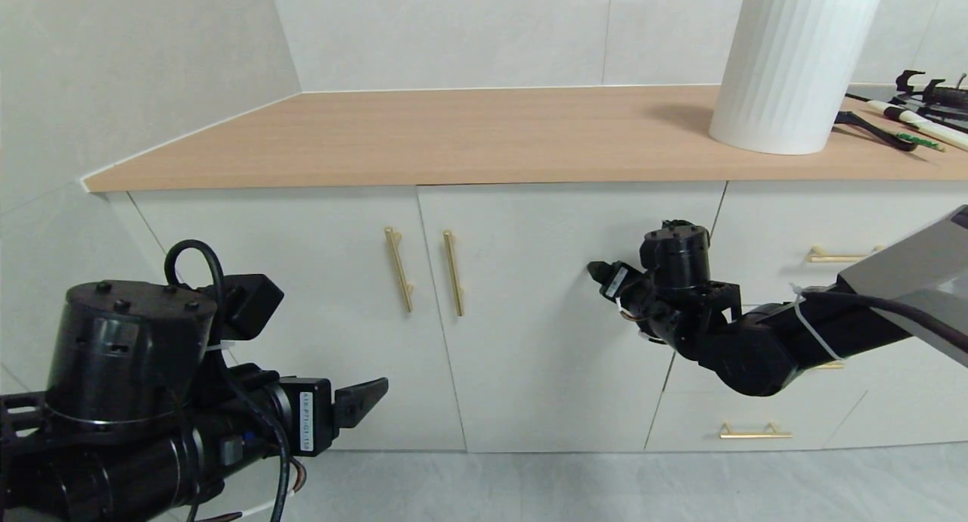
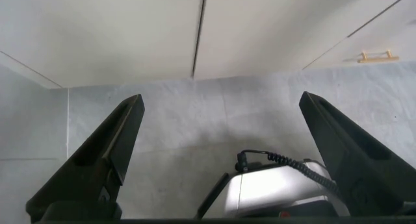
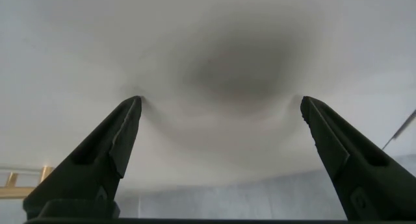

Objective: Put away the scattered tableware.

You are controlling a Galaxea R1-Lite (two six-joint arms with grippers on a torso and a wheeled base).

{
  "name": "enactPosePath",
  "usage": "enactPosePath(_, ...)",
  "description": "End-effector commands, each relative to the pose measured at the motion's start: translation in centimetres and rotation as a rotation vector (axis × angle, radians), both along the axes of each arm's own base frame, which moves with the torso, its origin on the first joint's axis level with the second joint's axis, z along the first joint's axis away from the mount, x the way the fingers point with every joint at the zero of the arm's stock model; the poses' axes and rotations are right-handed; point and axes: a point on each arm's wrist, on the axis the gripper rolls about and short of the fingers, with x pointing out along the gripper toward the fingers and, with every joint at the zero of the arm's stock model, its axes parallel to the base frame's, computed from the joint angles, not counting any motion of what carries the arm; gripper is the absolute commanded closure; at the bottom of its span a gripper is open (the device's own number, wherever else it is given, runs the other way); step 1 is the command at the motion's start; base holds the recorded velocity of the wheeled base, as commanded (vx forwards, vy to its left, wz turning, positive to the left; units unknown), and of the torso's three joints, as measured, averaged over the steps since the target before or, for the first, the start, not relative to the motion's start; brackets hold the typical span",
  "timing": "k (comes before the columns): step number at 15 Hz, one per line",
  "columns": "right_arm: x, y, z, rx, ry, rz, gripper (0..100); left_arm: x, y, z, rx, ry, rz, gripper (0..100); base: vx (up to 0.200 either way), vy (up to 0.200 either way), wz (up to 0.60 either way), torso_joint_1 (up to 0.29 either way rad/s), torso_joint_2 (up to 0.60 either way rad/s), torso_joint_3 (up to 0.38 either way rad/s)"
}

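Tableware (image 1: 904,117) looks light, thin, kinda slippery, so it's probably best pinched mid-handle; left hand (image 2: 221,99) and right hand (image 3: 220,100) are held wide, empty.

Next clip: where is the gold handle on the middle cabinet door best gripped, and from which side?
Take the handle at mid-bar, straight from the front, with one finger on each side of it. It is a slim upright bar that appears to stand off the door, so fingertips should fit around it.

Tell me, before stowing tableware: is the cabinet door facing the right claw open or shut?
Shut: the cabinet door lies flush, with only thin seams around it.
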Motion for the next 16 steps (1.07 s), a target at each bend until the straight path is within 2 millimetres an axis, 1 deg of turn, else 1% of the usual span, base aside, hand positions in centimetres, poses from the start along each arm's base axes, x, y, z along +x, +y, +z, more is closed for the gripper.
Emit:
enactPosePath(1, 0.5, -0.2, -0.1, -0.004, -0.004, -0.025, 0, 0.0, 0.0, 0.0, 0.000, 0.001, 0.001, 0, 0.000, 0.000, 0.00, 0.000, 0.00, 0.000)
enactPosePath(3, 0.7, -0.3, -0.1, -0.009, -0.012, -0.050, 0, 0.0, 0.0, -0.1, 0.001, 0.002, 0.001, 0, 0.000, 0.000, 0.00, 0.000, 0.00, 0.000)
enactPosePath(6, 0.4, -0.5, 0.4, -0.007, -0.014, -0.050, 0, 0.0, 0.0, 0.0, 0.000, 0.001, 0.001, 0, 0.000, 0.000, 0.00, 0.000, 0.00, 0.000)
enactPosePath(7, -0.4, -0.8, 0.9, -0.008, -0.013, -0.040, 0, -0.1, 0.0, 0.1, -0.002, -0.003, 0.001, 0, 0.000, 0.000, 0.00, 0.000, 0.00, 0.000)
enactPosePath(8, -1.8, -1.4, 2.0, -0.018, -0.021, -0.019, 0, -0.2, 0.2, 0.4, -0.004, -0.019, 0.008, 0, 0.000, 0.000, 0.00, 0.000, 0.00, 0.000)
enactPosePath(9, -3.3, -2.3, 3.4, -0.039, -0.043, 0.001, 0, -0.6, 0.9, 1.4, -0.019, -0.066, 0.038, 0, 0.000, 0.000, 0.00, 0.000, 0.00, 0.000)
enactPosePath(10, -4.8, -3.1, 4.5, -0.056, -0.058, 0.016, 0, -1.2, 1.6, 2.4, -0.037, -0.111, 0.054, 0, 0.000, 0.000, 0.00, 0.000, 0.00, 0.000)
enactPosePath(11, -8.2, -5.0, 6.4, -0.105, -0.099, 0.063, 0, -2.5, 3.0, 3.9, -0.049, -0.190, 0.070, 0, 0.000, 0.000, 0.00, 0.000, 0.00, 0.000)
enactPosePath(12, -10.4, -6.2, 7.6, -0.134, -0.131, 0.088, 0, -3.5, 3.7, 4.6, -0.066, -0.235, 0.082, 0, 0.000, 0.000, 0.00, 0.000, 0.00, 0.000)
enactPosePath(13, -13.0, -7.6, 7.9, -0.167, -0.146, 0.091, 0, -4.8, 4.5, 5.0, -0.087, -0.274, 0.088, 0, 0.000, 0.000, 0.00, 0.000, 0.00, 0.000)
enactPosePath(14, -14.5, -8.5, 8.0, -0.188, -0.155, 0.086, 0, -5.7, 5.0, 4.9, -0.097, -0.291, 0.090, 0, 0.000, 0.000, 0.00, 0.000, 0.00, 0.000)
enactPosePath(15, -18.3, -10.8, 8.2, -0.219, -0.191, 0.058, 0, -8.1, 6.4, 4.1, -0.111, -0.327, 0.113, 0, 0.000, 0.000, 0.00, 0.000, 0.00, 0.000)
enactPosePath(16, -21.4, -12.8, 8.1, -0.223, -0.232, 0.040, 0, -10.0, 7.6, 2.9, -0.110, -0.345, 0.141, 0, 0.000, 0.000, 0.00, 0.000, 0.00, 0.000)
